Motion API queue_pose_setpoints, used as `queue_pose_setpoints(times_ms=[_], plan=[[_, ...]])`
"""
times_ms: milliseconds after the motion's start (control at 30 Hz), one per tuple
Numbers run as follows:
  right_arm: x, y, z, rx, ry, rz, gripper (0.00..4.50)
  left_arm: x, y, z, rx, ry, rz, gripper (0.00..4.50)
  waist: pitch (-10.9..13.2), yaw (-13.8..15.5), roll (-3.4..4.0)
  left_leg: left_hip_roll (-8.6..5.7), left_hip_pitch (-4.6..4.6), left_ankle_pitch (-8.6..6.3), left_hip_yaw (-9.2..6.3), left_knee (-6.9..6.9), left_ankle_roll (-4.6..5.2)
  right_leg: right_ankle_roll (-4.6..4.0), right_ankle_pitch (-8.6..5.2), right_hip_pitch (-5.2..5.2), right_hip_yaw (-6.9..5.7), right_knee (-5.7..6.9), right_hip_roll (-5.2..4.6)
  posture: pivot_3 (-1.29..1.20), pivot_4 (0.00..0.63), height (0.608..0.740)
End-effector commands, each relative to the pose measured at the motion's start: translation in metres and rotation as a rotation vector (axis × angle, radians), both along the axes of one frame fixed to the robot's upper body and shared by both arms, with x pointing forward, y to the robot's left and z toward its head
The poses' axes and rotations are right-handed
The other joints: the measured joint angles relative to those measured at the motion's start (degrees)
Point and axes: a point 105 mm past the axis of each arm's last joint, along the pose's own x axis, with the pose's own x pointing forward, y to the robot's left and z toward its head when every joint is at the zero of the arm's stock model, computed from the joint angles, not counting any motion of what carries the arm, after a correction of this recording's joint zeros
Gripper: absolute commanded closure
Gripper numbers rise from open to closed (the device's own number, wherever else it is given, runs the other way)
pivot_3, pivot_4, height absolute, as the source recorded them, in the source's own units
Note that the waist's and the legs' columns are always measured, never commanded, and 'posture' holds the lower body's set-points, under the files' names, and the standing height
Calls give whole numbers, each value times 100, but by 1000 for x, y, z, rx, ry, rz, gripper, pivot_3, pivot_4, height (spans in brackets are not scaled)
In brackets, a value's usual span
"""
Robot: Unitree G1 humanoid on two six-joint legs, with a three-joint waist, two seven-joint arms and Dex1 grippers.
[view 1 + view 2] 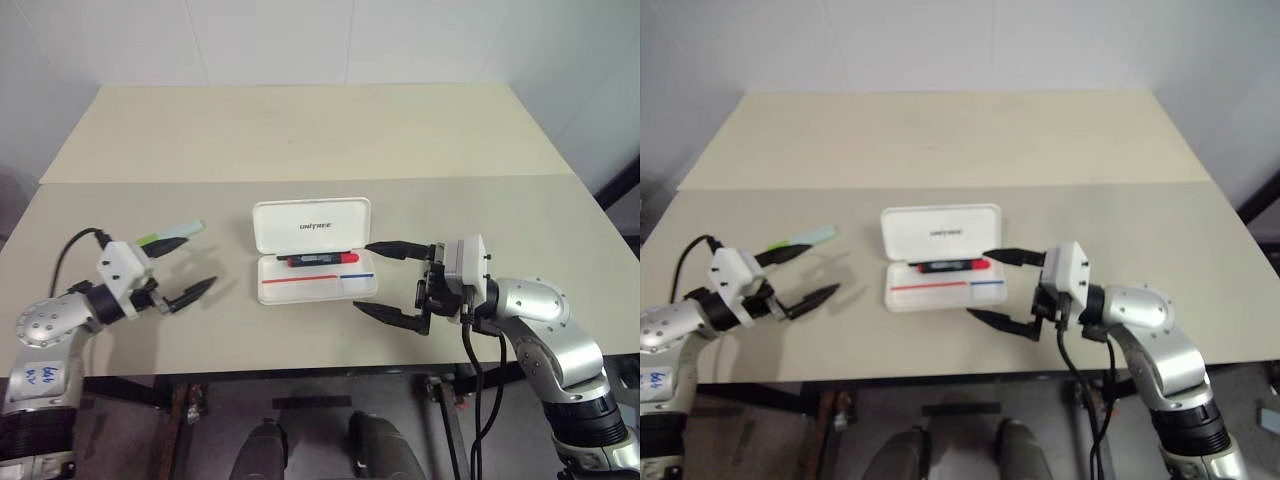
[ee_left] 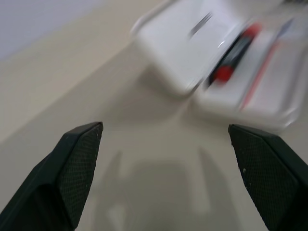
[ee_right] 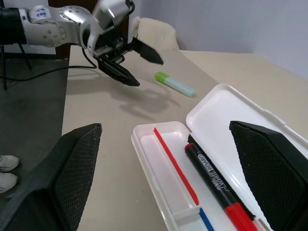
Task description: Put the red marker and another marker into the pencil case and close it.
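While your left gripper [image 1: 190,268] hangs spread and empty, the pale green marker [image 1: 171,236], a flat smooth stick, lies on the matte beige worktop [image 1: 300,130] just beyond its far finger. The red marker [image 1: 322,259], black-barrelled and glossy, lies inside the open pencil case [image 1: 313,250], a white rounded plastic box between both grippers. Your right gripper [image 1: 374,279] stands spread too, just beside the case's edge.

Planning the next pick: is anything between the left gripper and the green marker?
Nothing visible. The green marker lies on bare table just beyond the left gripper, whose jaws are open.
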Motion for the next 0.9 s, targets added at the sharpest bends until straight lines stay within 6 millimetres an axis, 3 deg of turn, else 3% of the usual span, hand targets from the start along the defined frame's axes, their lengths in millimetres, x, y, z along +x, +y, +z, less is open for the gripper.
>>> queue_pose_setpoints(times_ms=[33,567,900], plan=[[-3,1,8,8,-37,14,0,10,22,6,43,8,38,50,0,12,0,1,-2,0,0,0,0,-1,0,-5,-1,3,1,0,150,740],[-8,-9,11,-2,-49,-58,0,69,27,13,93,107,26,50,0,-8,-5,-5,-25,2,13,12,-5,2,-1,-39,1,37,8,0,150,740],[-11,-14,12,-4,-50,-97,0,83,33,5,-9,195,138,50,2,4,-9,-4,-27,2,14,12,-5,5,-1,-42,2,39,10,0,150,740]])
